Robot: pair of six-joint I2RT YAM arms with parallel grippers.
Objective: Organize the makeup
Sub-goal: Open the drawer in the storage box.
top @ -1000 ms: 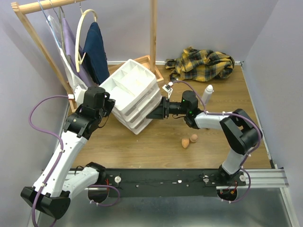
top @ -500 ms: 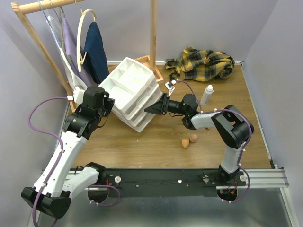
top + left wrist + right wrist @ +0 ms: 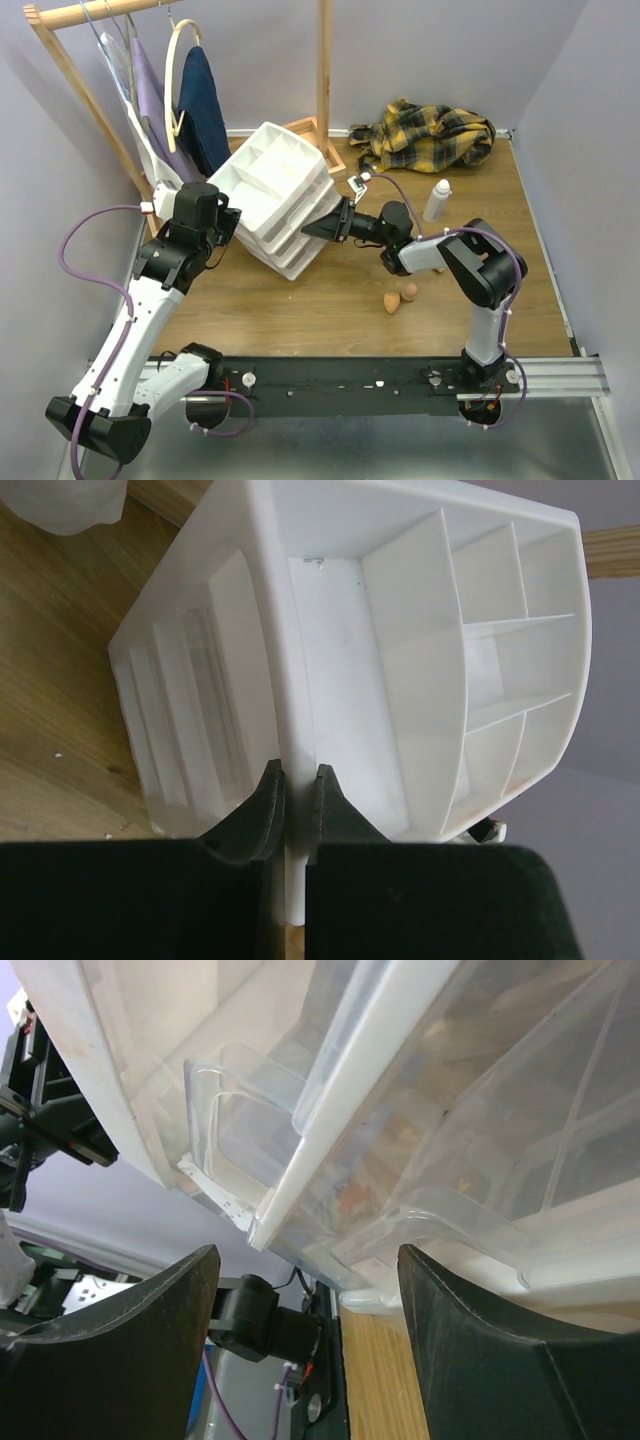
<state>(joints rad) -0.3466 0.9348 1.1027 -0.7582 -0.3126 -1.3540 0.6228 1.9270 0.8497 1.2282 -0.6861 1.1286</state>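
While left fingers pinch drawer unit wall, right fingers gape.

Close up on the drawers, as we see them from the right wrist

Our right gripper has its two dark fingers spread wide, framing the tilted white drawer unit. Its clear drawers show blurred reddish shapes inside that we cannot identify. Below are a strip of wooden table and a purple cable.
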